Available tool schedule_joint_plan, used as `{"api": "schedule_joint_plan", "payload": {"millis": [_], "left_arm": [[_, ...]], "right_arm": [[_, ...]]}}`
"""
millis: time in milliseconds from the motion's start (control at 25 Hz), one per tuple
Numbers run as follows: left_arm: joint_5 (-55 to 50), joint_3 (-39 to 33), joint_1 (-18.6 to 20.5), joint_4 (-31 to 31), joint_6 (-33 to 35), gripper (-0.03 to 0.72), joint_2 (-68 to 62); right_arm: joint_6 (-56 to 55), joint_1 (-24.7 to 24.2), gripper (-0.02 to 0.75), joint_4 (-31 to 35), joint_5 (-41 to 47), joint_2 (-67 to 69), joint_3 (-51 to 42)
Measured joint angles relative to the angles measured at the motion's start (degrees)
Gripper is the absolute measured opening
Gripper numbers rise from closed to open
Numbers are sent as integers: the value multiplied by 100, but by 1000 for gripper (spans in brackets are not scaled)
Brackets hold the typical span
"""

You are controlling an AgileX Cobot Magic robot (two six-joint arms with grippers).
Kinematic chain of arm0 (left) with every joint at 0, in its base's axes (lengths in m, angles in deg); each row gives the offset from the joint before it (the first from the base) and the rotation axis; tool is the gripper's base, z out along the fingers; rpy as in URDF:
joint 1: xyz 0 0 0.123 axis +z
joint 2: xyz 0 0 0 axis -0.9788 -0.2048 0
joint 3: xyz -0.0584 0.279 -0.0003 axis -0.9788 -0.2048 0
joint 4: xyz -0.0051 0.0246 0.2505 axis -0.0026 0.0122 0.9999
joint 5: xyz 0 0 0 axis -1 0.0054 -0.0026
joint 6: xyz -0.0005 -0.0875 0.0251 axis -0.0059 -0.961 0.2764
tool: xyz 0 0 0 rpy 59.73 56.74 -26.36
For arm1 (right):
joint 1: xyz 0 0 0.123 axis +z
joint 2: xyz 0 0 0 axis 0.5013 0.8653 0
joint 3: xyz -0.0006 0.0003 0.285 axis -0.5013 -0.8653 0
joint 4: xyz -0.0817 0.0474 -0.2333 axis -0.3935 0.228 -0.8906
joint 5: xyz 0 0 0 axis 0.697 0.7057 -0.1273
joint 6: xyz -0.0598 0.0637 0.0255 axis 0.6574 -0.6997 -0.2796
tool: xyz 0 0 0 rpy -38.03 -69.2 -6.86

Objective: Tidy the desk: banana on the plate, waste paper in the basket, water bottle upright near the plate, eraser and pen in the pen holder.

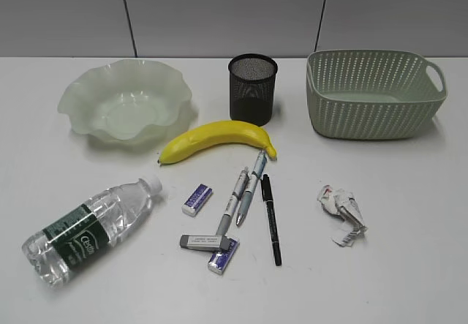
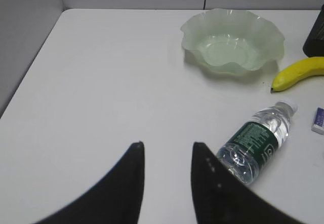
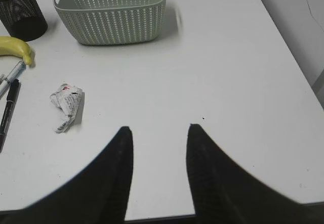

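Yellow banana [image 1: 216, 138] mid-table, bottle [image 1: 91, 227] lying near front-left corner, paper [image 1: 341, 213] probably crumpled; left gripper [image 2: 167, 148] and right gripper [image 3: 157, 130] fingers apart, empty.

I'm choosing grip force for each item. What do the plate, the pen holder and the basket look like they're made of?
Plate: pale green, translucent and glossy with a wavy rim, so probably thin plastic, possibly glass.
Pen holder: black see-through mesh with a solid rim, most likely matte wire metal.
Basket: matte sage green with moulded perforated walls and a cut-out handle, so likely fairly stiff plastic.
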Motion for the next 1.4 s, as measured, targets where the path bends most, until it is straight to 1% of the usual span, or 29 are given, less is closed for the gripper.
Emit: {"api": "schedule_joint_plan", "payload": {"millis": [1280,1360,1400], "left_arm": [[15,0,0,-6,0,237,-9],[335,88,0,-47,0,237,-176],[814,139,0,-80,37,237,-354]], "right_arm": [[0,0,294,0,0,0,0],[0,0,294,0,0,0,0],[0,0,294,0,0,0,0]]}}
